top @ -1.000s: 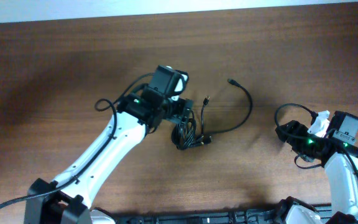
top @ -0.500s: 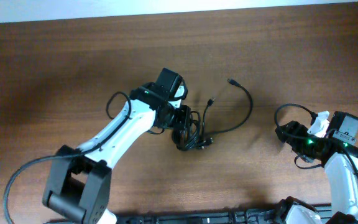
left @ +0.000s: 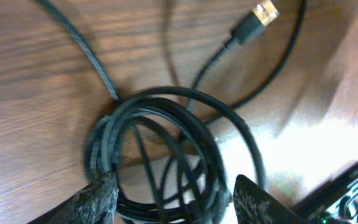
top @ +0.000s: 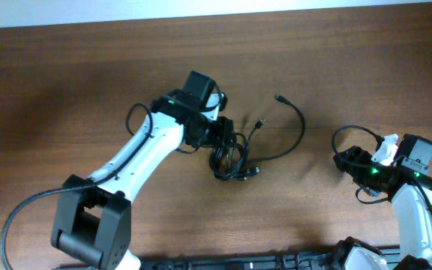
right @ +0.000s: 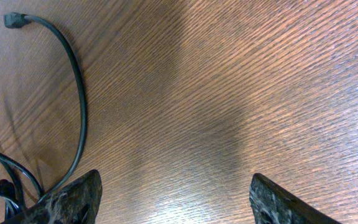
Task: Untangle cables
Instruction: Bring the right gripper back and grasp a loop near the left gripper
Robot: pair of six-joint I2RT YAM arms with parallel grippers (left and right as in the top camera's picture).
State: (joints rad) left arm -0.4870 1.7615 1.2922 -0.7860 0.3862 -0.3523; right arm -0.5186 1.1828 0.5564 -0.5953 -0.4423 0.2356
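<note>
So, big brown wooden worktop [top: 66,75], both arms coming in from the near edge. The white left arm [top: 137,154] stretches from the near-left side up to about the centre. The right arm [top: 415,202] sits tucked in the near-right corner, well apart from the coil of cords.

The cables [top: 229,159] are pretty much dead centre of the worktop: thin black cords bunched into a messy coil [left: 166,155] of overlapping loops lying flat on the wood. One longer strand [top: 303,129] leaves the coil and swings out in a wide arc toward the right, then back toward the far edge.

Left fingers [left: 98,200] are spread, one on each side of the coil's edge, with a few loops running through the gap between them. Can't tell from the wrist view whether they're actually touching the cord. Right fingers [right: 73,198] are spread wide too, only bare wood between them, and the arcing strand passes close by one of them.

Smallest bits: the arc ends in a little black plug [top: 279,98], and a shorter tail from the coil ends in a gold-tipped plug [top: 259,121], near the coil on its far-right side.
</note>
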